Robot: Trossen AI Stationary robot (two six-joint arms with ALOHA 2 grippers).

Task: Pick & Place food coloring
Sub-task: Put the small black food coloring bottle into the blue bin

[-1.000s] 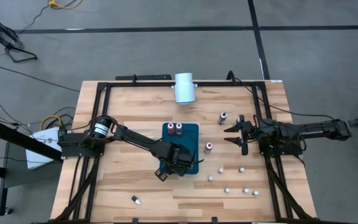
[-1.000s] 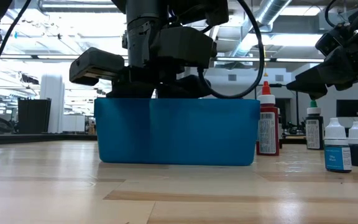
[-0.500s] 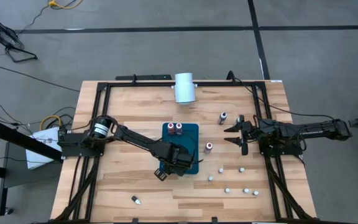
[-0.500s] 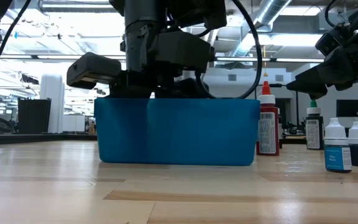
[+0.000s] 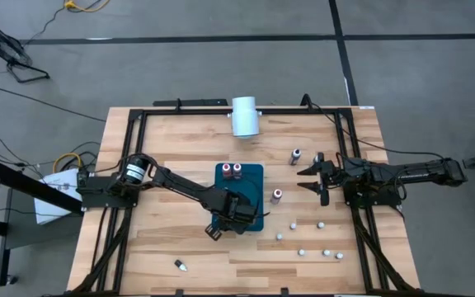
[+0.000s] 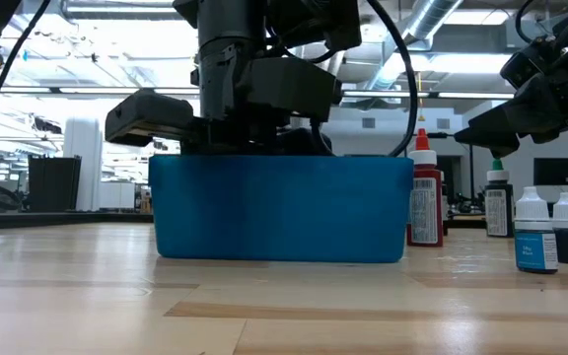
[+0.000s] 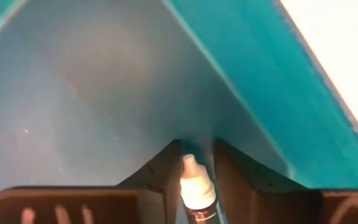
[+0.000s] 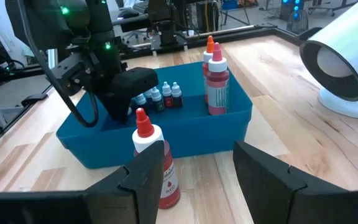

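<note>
Left gripper [image 7: 194, 180], down inside the blue bin [image 5: 254, 175], has just narrowed and now pinches a small food coloring bottle [image 7: 196, 190]; that suggests regrasping there, not release.

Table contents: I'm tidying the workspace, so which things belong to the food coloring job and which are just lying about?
Job:
- blue bin
- tall red bottles
- small bottle in the left gripper
- loose bottles

Lying about:
- white cylinder
</note>
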